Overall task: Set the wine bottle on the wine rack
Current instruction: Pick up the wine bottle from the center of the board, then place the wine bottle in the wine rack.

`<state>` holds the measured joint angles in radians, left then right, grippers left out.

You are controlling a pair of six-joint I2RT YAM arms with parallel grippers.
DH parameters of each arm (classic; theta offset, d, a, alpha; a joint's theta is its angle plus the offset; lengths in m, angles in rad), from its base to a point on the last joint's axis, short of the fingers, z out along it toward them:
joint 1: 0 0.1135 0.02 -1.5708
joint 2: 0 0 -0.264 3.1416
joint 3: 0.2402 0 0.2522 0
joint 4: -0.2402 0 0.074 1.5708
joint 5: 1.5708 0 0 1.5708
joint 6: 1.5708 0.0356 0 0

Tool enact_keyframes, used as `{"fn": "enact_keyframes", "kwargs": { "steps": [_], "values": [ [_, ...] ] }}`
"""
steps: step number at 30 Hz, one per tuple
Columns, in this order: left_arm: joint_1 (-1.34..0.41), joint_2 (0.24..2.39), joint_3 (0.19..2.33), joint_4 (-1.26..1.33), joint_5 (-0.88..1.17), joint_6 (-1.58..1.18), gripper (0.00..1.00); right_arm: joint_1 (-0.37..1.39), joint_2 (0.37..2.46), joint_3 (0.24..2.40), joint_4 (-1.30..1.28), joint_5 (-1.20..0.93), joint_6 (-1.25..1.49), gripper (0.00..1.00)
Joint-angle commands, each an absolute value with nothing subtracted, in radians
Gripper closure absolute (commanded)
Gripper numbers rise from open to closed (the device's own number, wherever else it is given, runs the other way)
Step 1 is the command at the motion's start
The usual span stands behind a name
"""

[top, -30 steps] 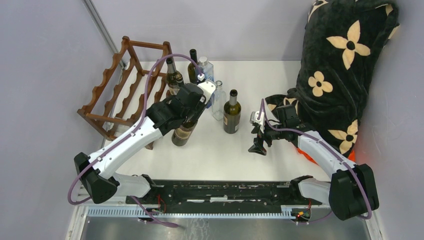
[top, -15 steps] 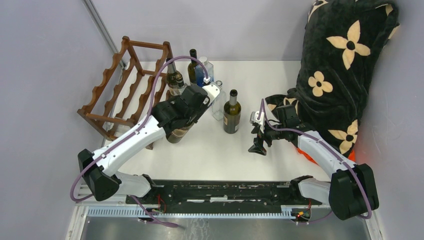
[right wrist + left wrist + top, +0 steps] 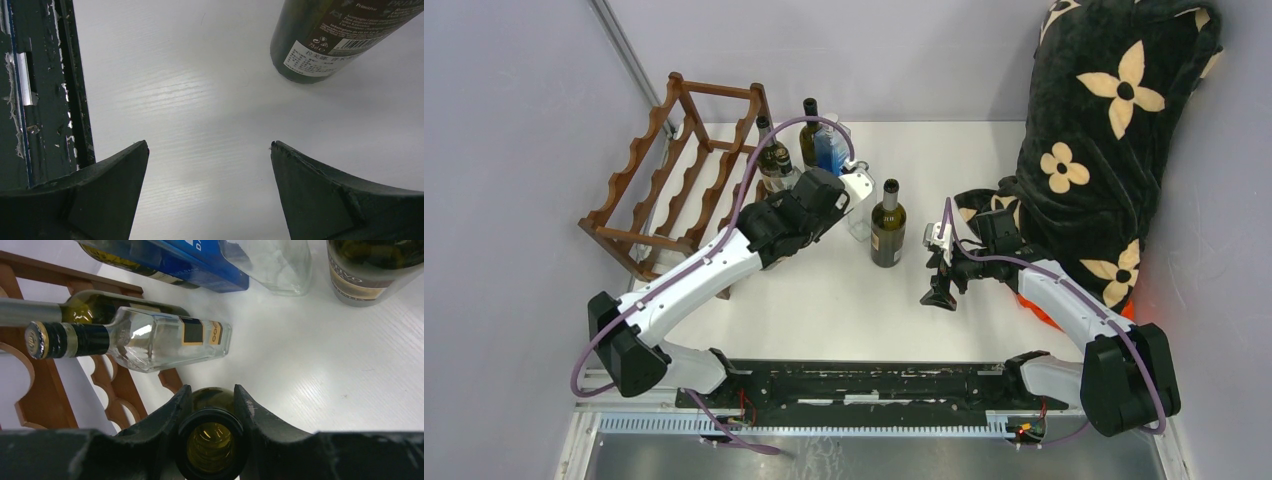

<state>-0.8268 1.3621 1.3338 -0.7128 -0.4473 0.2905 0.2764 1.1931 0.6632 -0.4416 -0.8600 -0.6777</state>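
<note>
My left gripper (image 3: 212, 390) is shut on the neck of a green wine bottle (image 3: 212, 442), whose open mouth faces the wrist camera. From above, the left gripper (image 3: 802, 212) sits just right of the dark reddish-brown wine rack (image 3: 674, 165), and the arm hides the held bottle. The rack's scalloped rails (image 3: 37, 390) show at the left of the left wrist view. My right gripper (image 3: 939, 292) hangs open over bare table, and the right wrist view shows nothing between its fingers (image 3: 115, 175).
Several bottles stand close by: a dark one (image 3: 887, 222), a clear one (image 3: 861, 205), a blue-labelled one (image 3: 830, 150), and two more (image 3: 773, 160) beside the rack. A black flowered blanket (image 3: 1114, 120) fills the right side.
My left arm has only shifted and turned the held bottle a little beside the rack; its body, seen under the arm earlier, is now hidden. The right arm is unmoved.
</note>
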Motion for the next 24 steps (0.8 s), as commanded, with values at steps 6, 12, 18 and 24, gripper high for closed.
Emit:
{"fn": "enact_keyframes", "kwargs": {
  "steps": [6, 12, 18, 24],
  "values": [
    [-0.800, 1.367, 1.316, -0.573, -0.504, 0.529, 0.98, 0.272, 1.170, 0.682, -0.421, -0.879, -0.680, 0.02],
    [-0.763, 1.357, 1.285, -0.554, -0.461, 0.601, 0.98, 0.271, 1.172, 0.680, -0.419, -0.880, -0.680, 0.02],
    [-0.737, 1.379, 1.277, -0.541, -0.438, 0.652, 0.98, 0.271, 1.177, 0.686, -0.422, -0.882, -0.680, 0.02],
    [-0.715, 1.401, 1.281, -0.526, -0.423, 0.702, 0.98, 0.272, 1.176, 0.689, -0.425, -0.882, -0.680, 0.02]
  ]
}}
